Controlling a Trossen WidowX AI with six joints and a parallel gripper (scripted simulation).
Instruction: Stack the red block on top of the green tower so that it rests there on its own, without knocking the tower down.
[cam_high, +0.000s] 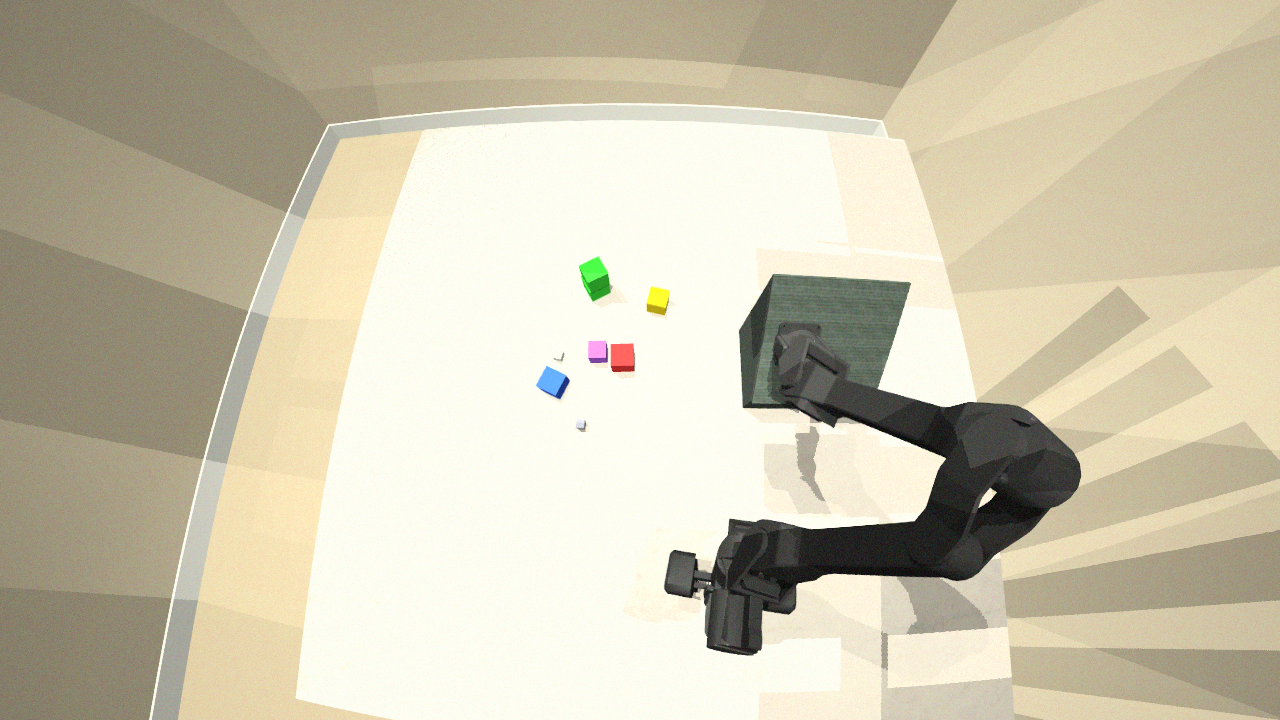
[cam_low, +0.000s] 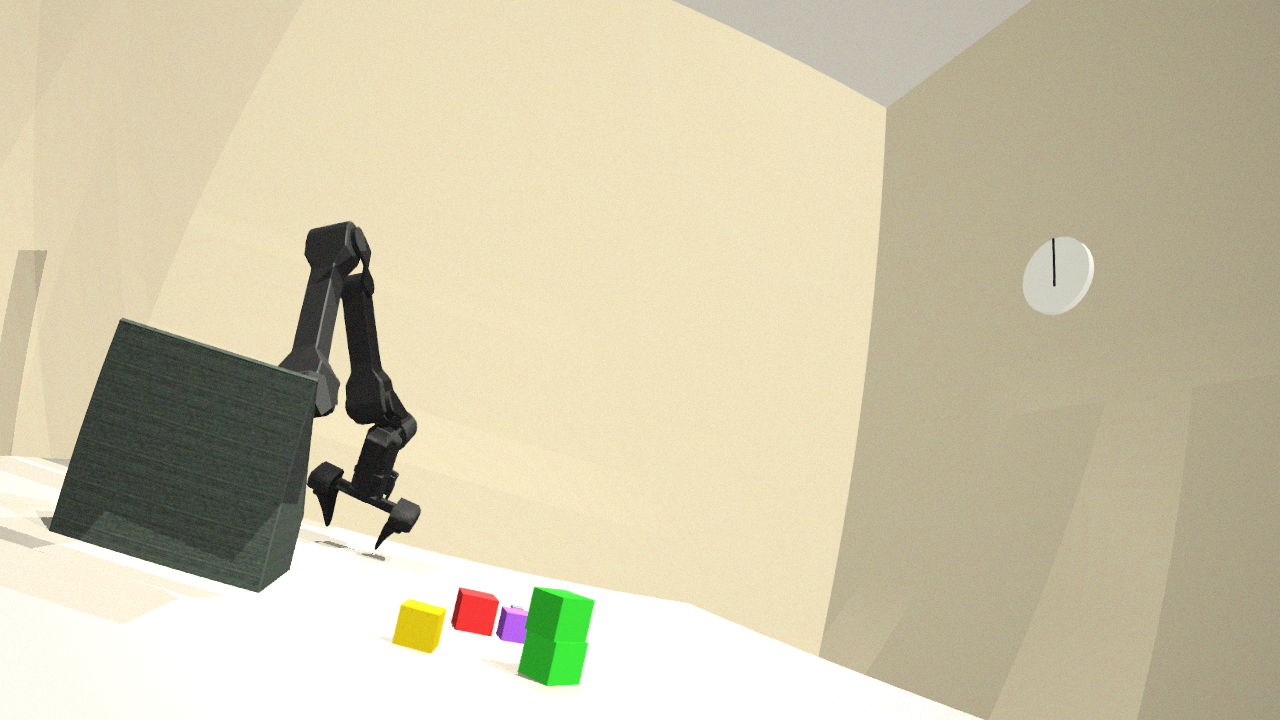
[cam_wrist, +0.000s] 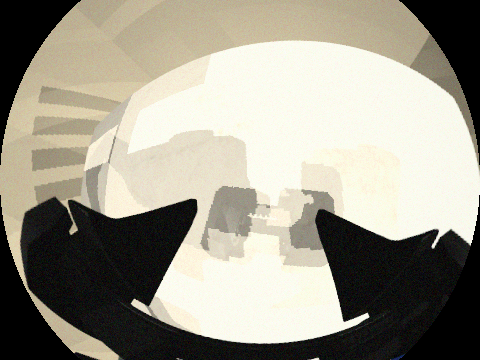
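Observation:
The red block (cam_high: 622, 354) (cam_low: 474, 611) sits on the table, right beside the purple block (cam_high: 597, 349) (cam_low: 512, 625) in the top view. The green tower (cam_high: 595, 278) (cam_low: 555, 636) is two green blocks high and stands upright. Its upper block is slightly turned or offset on the lower one. My gripper (cam_low: 352, 535) (cam_wrist: 258, 211) is wide open and empty, pointing down above the table, away from the red block and the tower. In the top view it is at the lower right, its fingertips mostly hidden by the arm. The wrist view shows neither the red block nor the tower.
A yellow block (cam_high: 657, 300) (cam_low: 418, 625) stands near the tower. A blue block (cam_high: 552, 381) and two tiny pale cubes (cam_high: 580, 424) (cam_high: 558, 356) lie around the purple block. A dark green slanted block (cam_high: 859, 308) (cam_low: 183, 456) stands at the arm's base.

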